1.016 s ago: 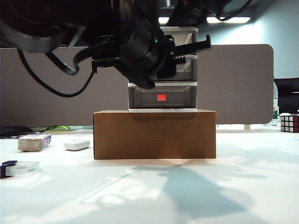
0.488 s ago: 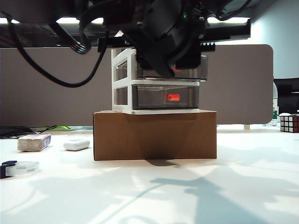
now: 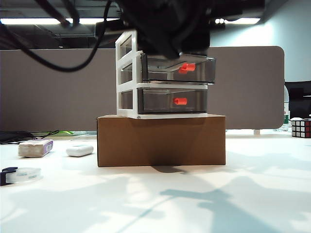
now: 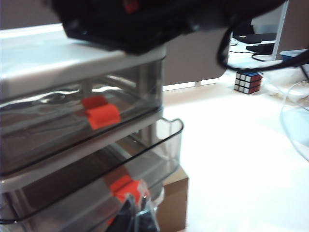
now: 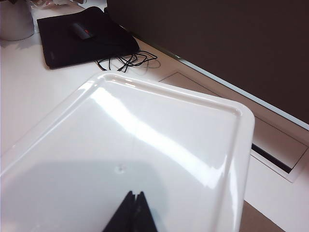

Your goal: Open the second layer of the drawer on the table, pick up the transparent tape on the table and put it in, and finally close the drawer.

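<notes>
Exterior view: the drawer (image 3: 163, 77) stands on a brown cardboard box (image 3: 161, 140) on the table (image 3: 194, 199), turned so one side of its white frame shows. The second layer of the drawer (image 3: 177, 68) sticks out in front of the bottom one, its red-orange tab visible. A dark arm fills the top of the picture above the cabinet; its gripper cannot be made out here. The transparent tape (image 3: 19, 174) lies far left on the table, well apart from the box, near a grey block with a purple end (image 3: 35, 147) and a white oval object (image 3: 79, 150). A puzzle cube (image 3: 301, 128) sits at the far right.

Left wrist view: the left gripper (image 4: 136, 220) has its fingertips pressed together, just clear of the red-orange tab of the pulled-out drawer.

Right wrist view: the right gripper (image 5: 131, 212) is closed with nothing between its tips, poised over the cabinet's glossy white top (image 5: 145, 145)
</notes>
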### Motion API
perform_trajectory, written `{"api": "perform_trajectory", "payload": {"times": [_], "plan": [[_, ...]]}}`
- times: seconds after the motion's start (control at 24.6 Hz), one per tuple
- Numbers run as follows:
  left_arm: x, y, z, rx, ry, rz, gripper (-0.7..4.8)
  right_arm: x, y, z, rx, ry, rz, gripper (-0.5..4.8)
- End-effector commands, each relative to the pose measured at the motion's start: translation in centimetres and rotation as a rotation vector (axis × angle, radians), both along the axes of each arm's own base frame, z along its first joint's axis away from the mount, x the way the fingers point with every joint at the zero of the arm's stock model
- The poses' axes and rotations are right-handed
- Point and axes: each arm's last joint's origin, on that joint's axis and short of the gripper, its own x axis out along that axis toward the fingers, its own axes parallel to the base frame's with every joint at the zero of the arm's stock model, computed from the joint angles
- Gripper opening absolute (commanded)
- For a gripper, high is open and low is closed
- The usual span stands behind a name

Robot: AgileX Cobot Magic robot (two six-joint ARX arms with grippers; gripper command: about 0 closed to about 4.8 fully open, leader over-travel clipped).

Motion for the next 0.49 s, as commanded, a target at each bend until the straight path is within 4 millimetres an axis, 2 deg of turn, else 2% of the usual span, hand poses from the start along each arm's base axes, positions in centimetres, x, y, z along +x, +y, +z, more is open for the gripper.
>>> {"api": "perform_trajectory", "payload": {"times": [0.04, 0.28, 0.41, 0.49], "plan": [[-1.1, 0.2, 0.6, 0.008, 0.004, -0.028, -0.06, 0.0, 0.0, -1.1, -0.033, 0.068, -0.002, -0.05], [-1.3, 0.3, 0.2, 0.030, 0.027, 0.054, 0.00, -1.1, -0.5, -0.7, -0.082, 0.085, 0.019, -0.05], [-0.9, 0.4, 0.0, 0.005, 0.044, 0.057, 0.92, -2.3, -1.2, 0.3, -0.113, 0.061, 0.035, -0.05], [-0.4, 0.5, -0.2, -0.037, 0.062, 0.062, 1.08, -3.7, -1.8, 1.5, -0.104, 0.048, 0.062, -0.05]]}}
